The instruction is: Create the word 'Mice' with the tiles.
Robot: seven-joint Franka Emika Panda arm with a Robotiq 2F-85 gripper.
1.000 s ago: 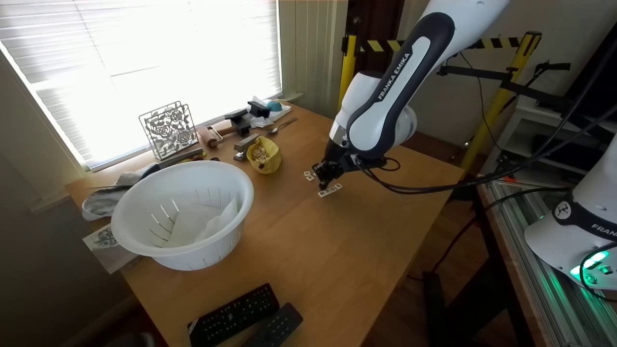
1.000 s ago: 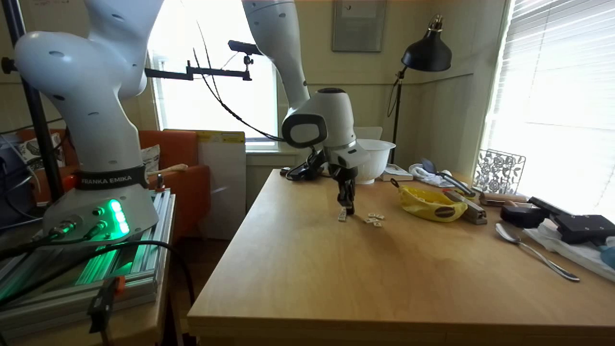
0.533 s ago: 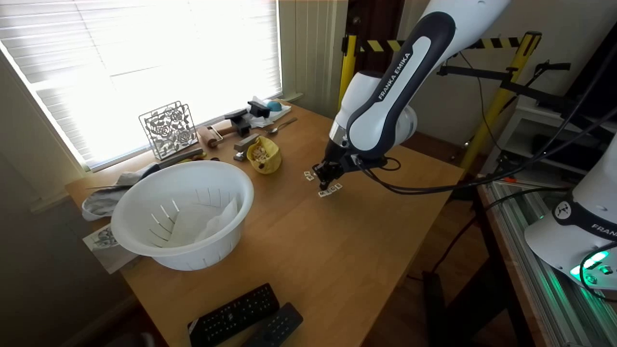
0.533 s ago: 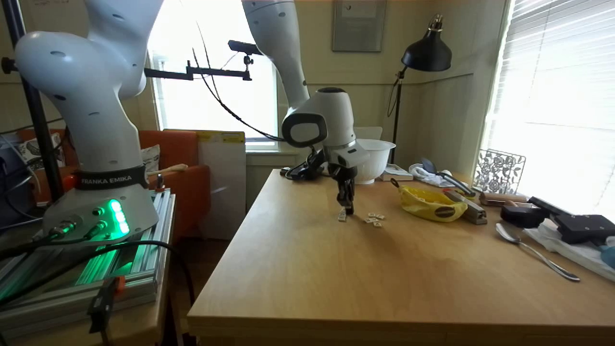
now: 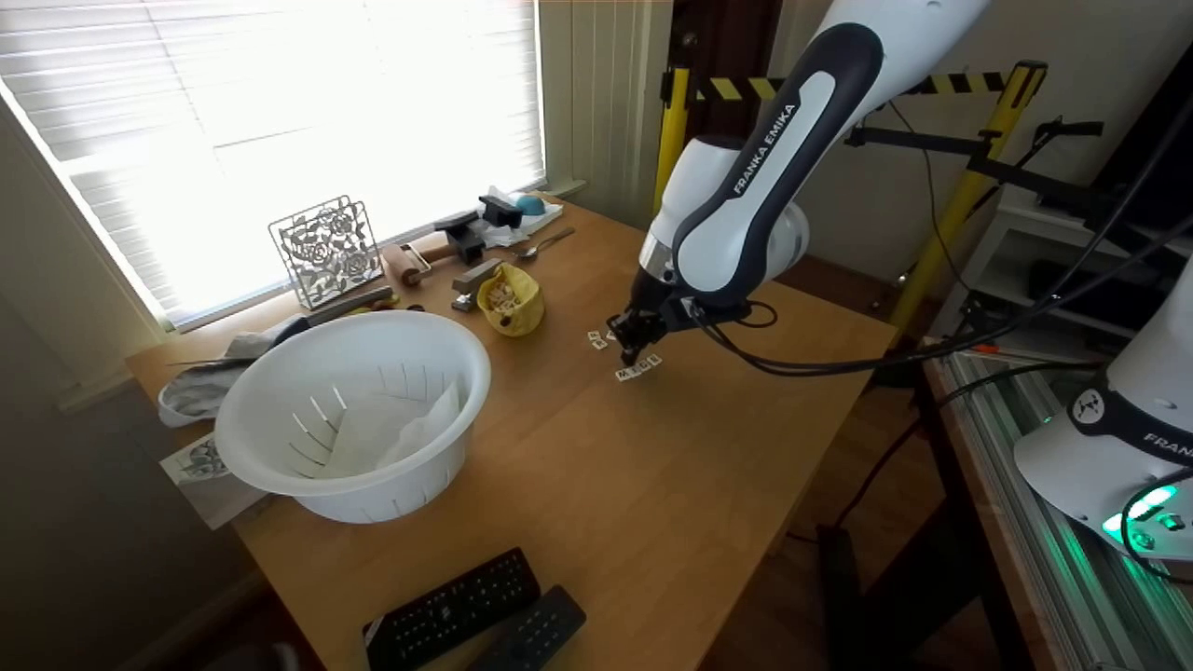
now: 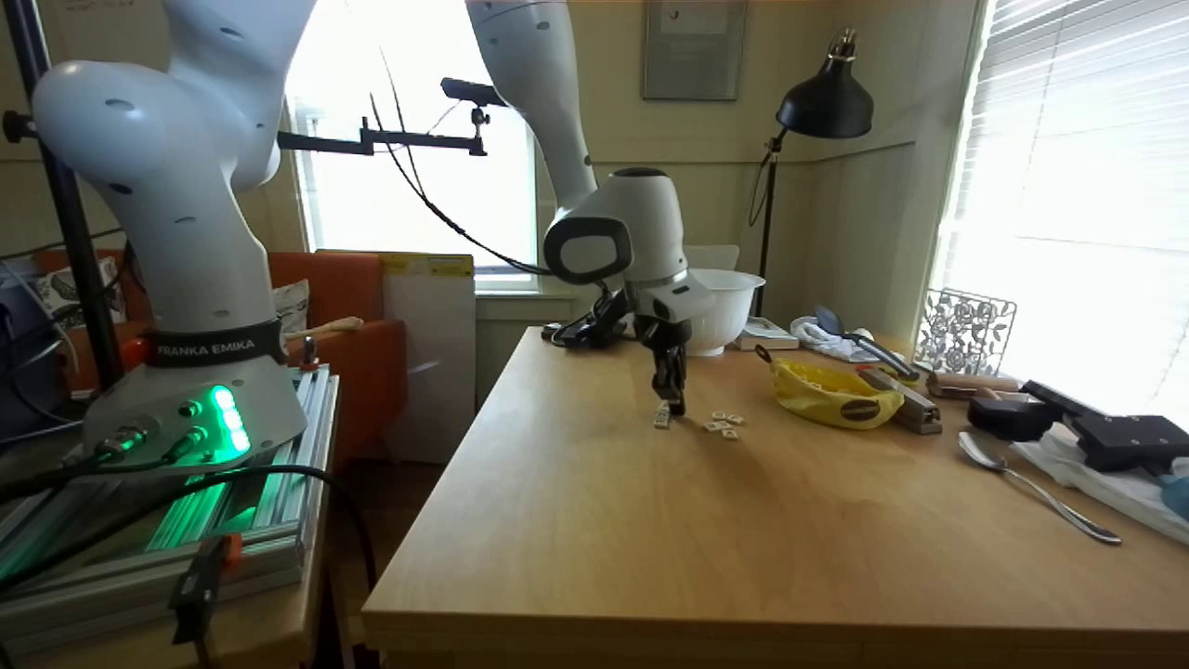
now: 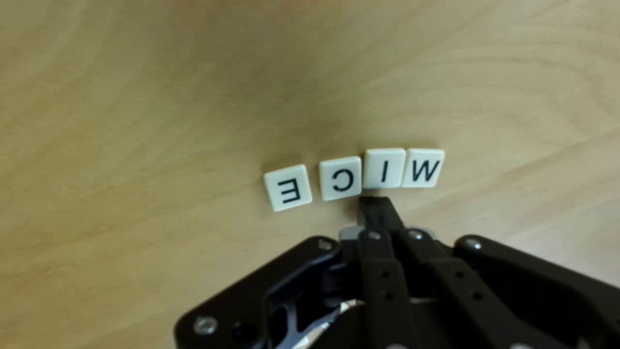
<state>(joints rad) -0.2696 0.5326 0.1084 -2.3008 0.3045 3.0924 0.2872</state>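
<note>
1. Tiles [image 7: 346, 178] M, I, C, E: in row, toward robot-side edge of worktop [image 6: 706, 520].
2. Gripper [image 7: 376, 202]: jaws together, tip just beside I and C.
3. Loose tiles [image 6: 716, 426]: between row and yellow pouch [image 6: 829, 395].

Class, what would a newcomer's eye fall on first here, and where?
Probably the white robot arm, bent over the table, its shut gripper beside a row of letter tiles. In the wrist view, those tiles appear upside down, spelling MICE. Next might come the large white bowl, at the left of an exterior view.
</note>
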